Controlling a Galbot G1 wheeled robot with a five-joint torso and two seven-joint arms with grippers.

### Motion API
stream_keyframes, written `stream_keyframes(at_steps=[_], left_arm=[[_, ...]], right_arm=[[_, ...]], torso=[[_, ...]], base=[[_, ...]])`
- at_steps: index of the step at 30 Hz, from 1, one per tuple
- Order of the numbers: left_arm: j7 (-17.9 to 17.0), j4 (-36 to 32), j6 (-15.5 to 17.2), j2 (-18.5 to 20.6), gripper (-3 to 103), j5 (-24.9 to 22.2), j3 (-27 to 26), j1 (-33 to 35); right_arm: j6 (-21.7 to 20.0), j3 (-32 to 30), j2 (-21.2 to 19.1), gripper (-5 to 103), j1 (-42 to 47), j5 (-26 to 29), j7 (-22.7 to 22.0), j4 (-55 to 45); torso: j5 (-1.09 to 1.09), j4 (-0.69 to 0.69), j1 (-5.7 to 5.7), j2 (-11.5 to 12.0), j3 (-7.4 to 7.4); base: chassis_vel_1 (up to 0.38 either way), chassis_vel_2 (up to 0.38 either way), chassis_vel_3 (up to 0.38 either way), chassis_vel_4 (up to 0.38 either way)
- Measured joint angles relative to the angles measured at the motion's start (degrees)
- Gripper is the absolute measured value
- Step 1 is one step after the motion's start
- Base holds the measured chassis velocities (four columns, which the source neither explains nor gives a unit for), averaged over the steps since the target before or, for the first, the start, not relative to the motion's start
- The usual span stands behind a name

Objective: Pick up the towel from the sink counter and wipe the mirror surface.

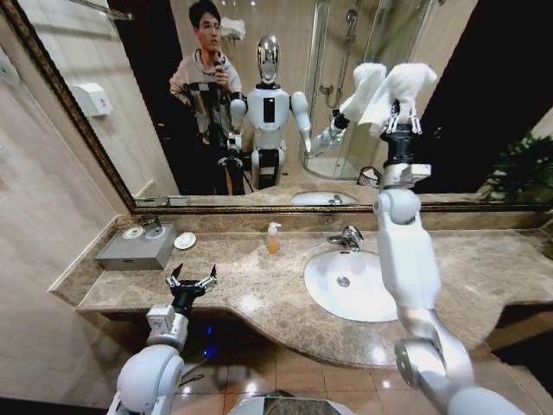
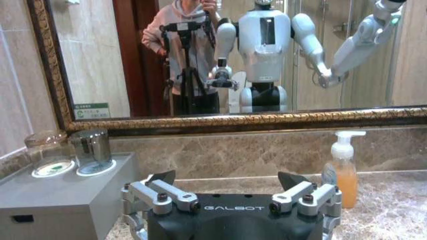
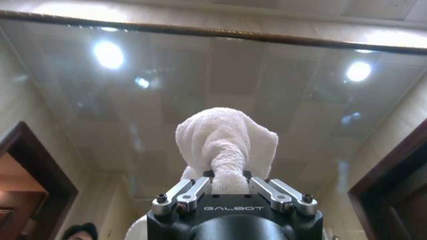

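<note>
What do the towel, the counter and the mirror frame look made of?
Towel, held up at the mirror by the right tool: soft looped white cloth, probably cotton terry. Sink counter: polished mottled brown stone, likely marble. Mirror frame: ornate bronze-gold finish, base material unclear.

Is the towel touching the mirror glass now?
Cannot tell. In the head view the towel in the right pincer meets its reflection on the mirror, but no view plainly shows contact or gap.

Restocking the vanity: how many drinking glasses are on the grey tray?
2, both upside down at the sink counter's far left end: one glass nearer the wall, the other glass right beside it. None looks hidden.
</note>
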State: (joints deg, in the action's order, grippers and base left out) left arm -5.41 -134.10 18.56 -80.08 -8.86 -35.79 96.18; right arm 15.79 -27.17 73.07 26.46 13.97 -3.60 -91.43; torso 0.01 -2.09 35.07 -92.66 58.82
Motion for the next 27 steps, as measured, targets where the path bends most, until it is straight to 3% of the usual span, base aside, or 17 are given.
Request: stream_keyframes(at_steps=[13,18,19,22,26,27], left_arm=[[0.00,0.00,0.00,0.00,100,0.00,-0.01,0.00],[0.00,0.00,0.00,0.00,100,0.00,-0.01,0.00],[0.00,0.00,0.00,0.00,100,0.00,0.00,-0.01],[0.00,0.00,0.00,0.00,100,0.00,0.00,0.00],[0.00,0.00,0.00,0.00,100,0.00,0.00,-0.01],[0.00,0.00,0.00,0.01,100,0.00,-0.01,-0.01]], right_arm=[[-0.76,0.35,-2.38,15,2.76,1.52,-0.16,-4.09],[-0.76,0.20,-2.55,15,3.28,1.60,-0.22,-4.46],[-0.75,0.17,-2.61,15,3.43,1.60,-0.23,-4.64],[-0.76,0.12,-2.79,15,3.58,1.64,-0.23,-4.66],[-0.73,0.00,-3.09,15,3.58,1.94,-0.24,-4.61],[-0.73,-0.01,-3.13,15,3.58,1.99,-0.24,-4.60]], torso=[[0.00,0.04,0.00,0.00,0.00],[0.02,0.03,-0.01,0.00,0.00],[-0.09,0.04,0.01,0.00,0.00],[0.02,0.03,0.00,0.00,0.00],[-0.08,0.04,0.02,0.00,0.01],[-0.01,0.02,0.02,0.01,0.01]], base=[[-0.094,-0.093,0.087,0.096],[-0.234,-0.212,0.219,0.230],[-0.252,-0.269,0.262,0.268],[-0.271,-0.254,0.270,0.268],[-0.295,-0.298,0.306,0.321],[-0.328,-0.321,0.359,0.306]])
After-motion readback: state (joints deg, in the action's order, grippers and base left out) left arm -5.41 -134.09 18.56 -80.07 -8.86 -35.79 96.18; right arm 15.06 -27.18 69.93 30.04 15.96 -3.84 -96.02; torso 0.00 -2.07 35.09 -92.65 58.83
